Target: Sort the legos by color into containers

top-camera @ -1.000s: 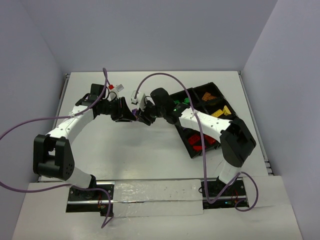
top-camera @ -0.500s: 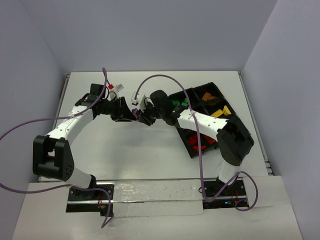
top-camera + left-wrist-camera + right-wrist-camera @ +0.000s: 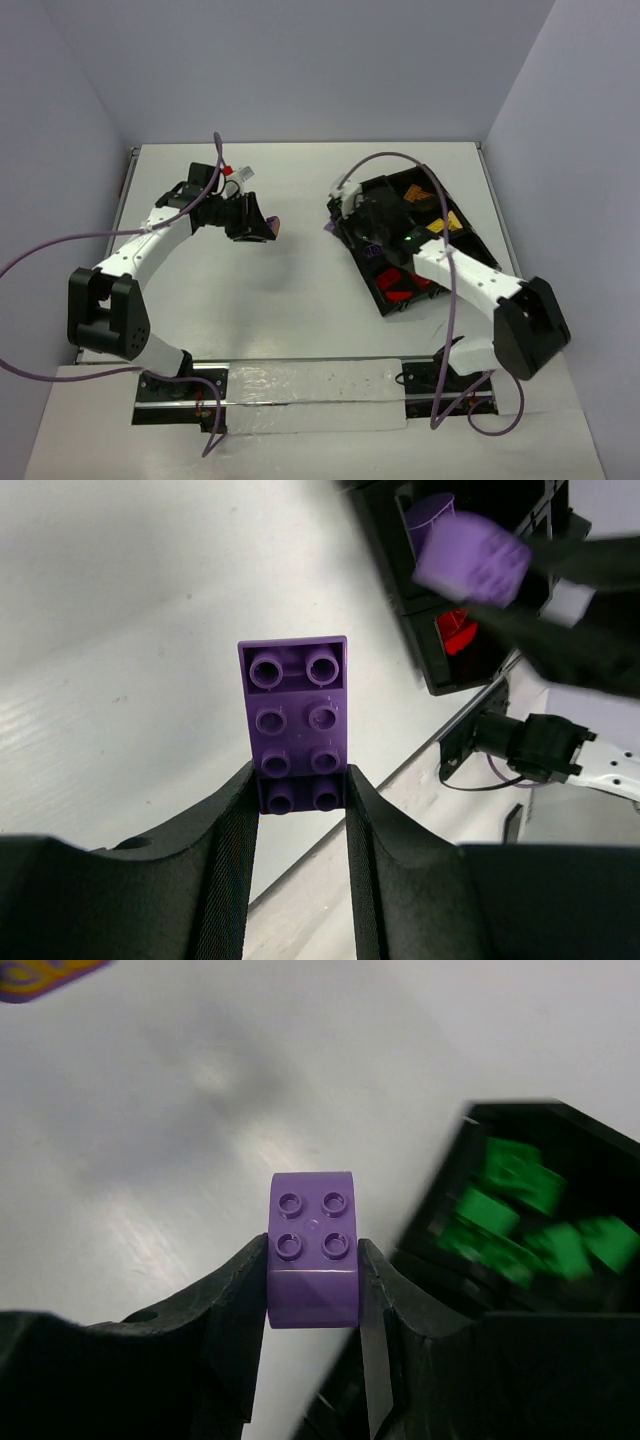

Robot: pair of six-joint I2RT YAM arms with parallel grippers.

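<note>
Change since earlier: right arm has swung away from the centre of the table (image 3: pixel 300 300), where both grippers met, over to the tray (image 3: pixel 383 305); left arm remains in place.
Tray, near compartment: red legos (image 3: pixel 393 284) lie inside.
Right gripper (image 3: pixel 313 1260): closed narrow on a short purple brick (image 3: pixel 312 1225), studs toward the wrist camera, fingers (image 3: pixel 235 1300) pressing its two sides.
Short purple brick, location: raised off the table at the tray's left edge, just beside the compartment of green legos (image 3: pixel 520 1222) (blurred in the right wrist view).
Left gripper (image 3: pixel 298 780): closed on the lower end of a long purple brick (image 3: pixel 295 720), which stands clear above the fingertips.
Long purple brick, location: held over bare table, well apart from the tray.
Tray, far compartments: yellow-orange legos (image 3: pixel 441 224) in one, orange legos (image 3: pixel 416 192) in the farthest.
</note>
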